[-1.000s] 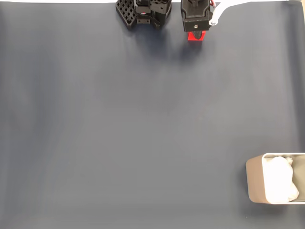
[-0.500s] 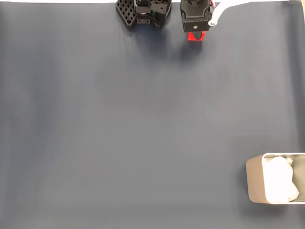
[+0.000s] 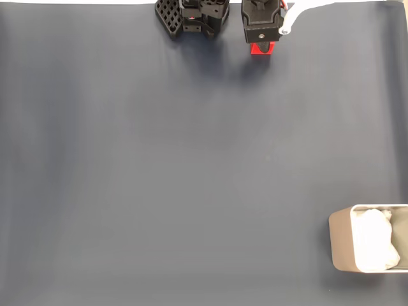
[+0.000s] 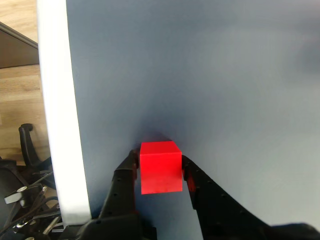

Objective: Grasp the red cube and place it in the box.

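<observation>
The red cube (image 4: 160,167) sits between my two black fingers in the wrist view, both pads pressed against its sides, just above the dark mat. In the fixed view the cube (image 3: 262,48) peeks out below the black gripper (image 3: 262,43) at the top edge of the mat, near the middle right. The gripper (image 4: 160,172) is shut on the cube. The beige box (image 3: 340,245) with white paper lining stands at the bottom right corner of the fixed view, far from the gripper.
The arm's black base (image 3: 193,16) stands at the top centre in the fixed view. The dark mat (image 3: 178,166) is bare between gripper and box. In the wrist view the white table edge (image 4: 57,110) runs close on the left, with floor beyond.
The gripper has stayed in place at the top edge with the cube held; little differs.
</observation>
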Controlling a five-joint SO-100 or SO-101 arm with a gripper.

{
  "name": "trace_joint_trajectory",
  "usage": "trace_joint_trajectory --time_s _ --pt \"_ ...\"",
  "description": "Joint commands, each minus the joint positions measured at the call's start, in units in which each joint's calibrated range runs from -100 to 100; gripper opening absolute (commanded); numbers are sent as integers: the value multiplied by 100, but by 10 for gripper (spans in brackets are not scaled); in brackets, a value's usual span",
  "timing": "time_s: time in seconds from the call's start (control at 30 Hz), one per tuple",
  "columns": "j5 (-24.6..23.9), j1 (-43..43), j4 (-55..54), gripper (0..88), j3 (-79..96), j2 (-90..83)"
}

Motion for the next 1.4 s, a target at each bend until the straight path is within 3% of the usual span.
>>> trace_joint_trajectory --time_s 0.0,0.67,1.37 --pt "0 -71 -21 139 -61 -85" --pt "-15 -50 -21 38 -116 -59" --pt "-259 490 -38 31 -1612 955"
